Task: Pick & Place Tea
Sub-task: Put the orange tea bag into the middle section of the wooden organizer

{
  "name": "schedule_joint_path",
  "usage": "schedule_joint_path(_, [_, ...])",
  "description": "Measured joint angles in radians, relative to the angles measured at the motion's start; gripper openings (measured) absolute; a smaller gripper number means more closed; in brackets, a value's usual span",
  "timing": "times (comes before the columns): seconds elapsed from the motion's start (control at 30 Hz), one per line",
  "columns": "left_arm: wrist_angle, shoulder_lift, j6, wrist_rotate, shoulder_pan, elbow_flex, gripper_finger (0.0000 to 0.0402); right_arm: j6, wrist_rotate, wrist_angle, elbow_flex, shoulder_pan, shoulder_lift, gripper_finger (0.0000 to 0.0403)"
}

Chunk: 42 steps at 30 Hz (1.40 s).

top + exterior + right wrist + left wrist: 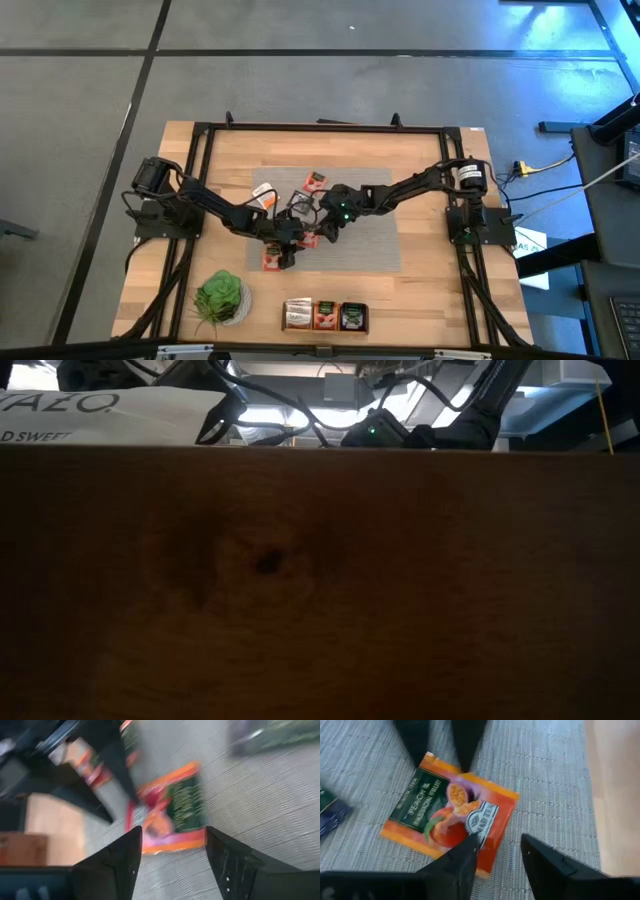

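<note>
Dark fingers of the left gripper [497, 862] fill the near edge of the left wrist view, spread apart with nothing between them, just over an orange peach-and-passion-fruit tea sachet [451, 812] lying flat on the grey mat [545, 780]. Two other dark fingertips [465, 740] point down at the sachet's far edge, and a dark sachet [330, 812] lies partly in view beside it.

Right wrist view: the right gripper [172, 857] also stands open and empty above an orange sachet [172, 815] on the mat, with the other arm's dark fingers [112, 760] close by.

From the high view, both grippers meet over the mat [370, 245] near the middle of the wooden table [430, 290]; the left gripper [287, 252] sits beside the right gripper [328, 228]. Loose sachets lie around them, one orange one [316, 181] farther back. A small tray [325, 316] at the front edge holds three stacks, beside a potted plant [220, 297].

Low view: a wooden surface [320, 580] blocks nearly everything; only arm parts, cables and a white TAZO packet show above it.
</note>
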Motion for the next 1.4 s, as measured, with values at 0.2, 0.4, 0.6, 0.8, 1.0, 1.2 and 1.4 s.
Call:
schedule_joint_path(0.2, [0.000,0.000,-0.003,-0.046,0.000,0.000,0.0144,0.046,-0.026,-0.011,-0.001,0.001,-0.001,0.0188])
schedule_joint_path(0.4, [0.002,0.000,-0.017,-0.053,0.000,0.000,0.0146,0.049,-0.013,-0.029,-0.001,-0.009,-0.001,0.0149])
schedule_joint_path(0.6, [0.004,-0.001,-0.018,-0.053,0.000,0.000,0.0144,0.046,-0.007,-0.034,-0.001,-0.013,-0.001,0.0103])
schedule_joint_path(0.8, [0.005,-0.001,-0.019,-0.053,0.000,0.000,0.0147,0.020,0.029,-0.034,-0.001,-0.013,-0.001,0.0054])
schedule_joint_path(1.0, [0.005,-0.001,-0.018,-0.060,-0.006,0.000,0.0144,-0.034,0.031,-0.034,-0.001,-0.013,-0.001,0.0009])
schedule_joint_path(1.2, [-0.002,-0.014,-0.018,-0.055,-0.016,0.000,0.0146,-0.073,0.039,-0.032,-0.001,-0.013,-0.006,0.0006])
schedule_joint_path(1.4, [-0.009,-0.100,-0.001,-0.050,-0.024,0.001,0.0148,-0.114,0.043,-0.034,-0.002,-0.021,-0.050,0.0004])
